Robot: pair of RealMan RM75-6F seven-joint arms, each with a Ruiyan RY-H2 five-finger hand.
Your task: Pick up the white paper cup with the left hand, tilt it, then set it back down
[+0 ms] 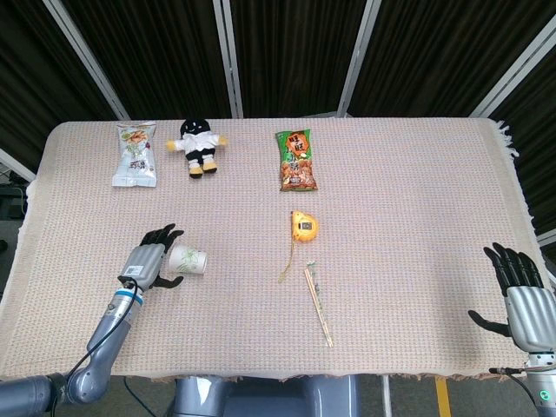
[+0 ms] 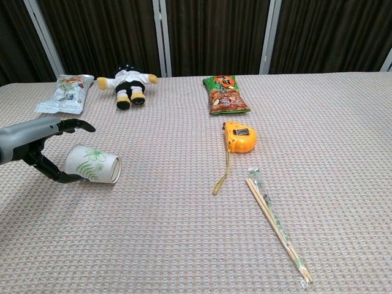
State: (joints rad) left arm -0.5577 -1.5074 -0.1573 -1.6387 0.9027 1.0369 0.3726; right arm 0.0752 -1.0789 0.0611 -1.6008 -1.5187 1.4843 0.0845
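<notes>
The white paper cup (image 2: 92, 164) with a green leaf print lies on its side on the cloth, its base toward the right and its mouth toward my left hand (image 2: 38, 144). That hand sits just left of the cup with its fingers spread above it and the thumb low by the rim; it does not grip the cup. From the head view the cup (image 1: 188, 259) lies right beside the left hand (image 1: 147, 264). My right hand (image 1: 519, 291) hovers at the table's near right corner, fingers spread, holding nothing.
A yellow tape measure (image 2: 238, 136) and wrapped chopsticks (image 2: 275, 226) lie in the middle. A snack bag (image 2: 224, 94), a plush doll (image 2: 127, 82) and a pale packet (image 2: 66, 94) line the far side.
</notes>
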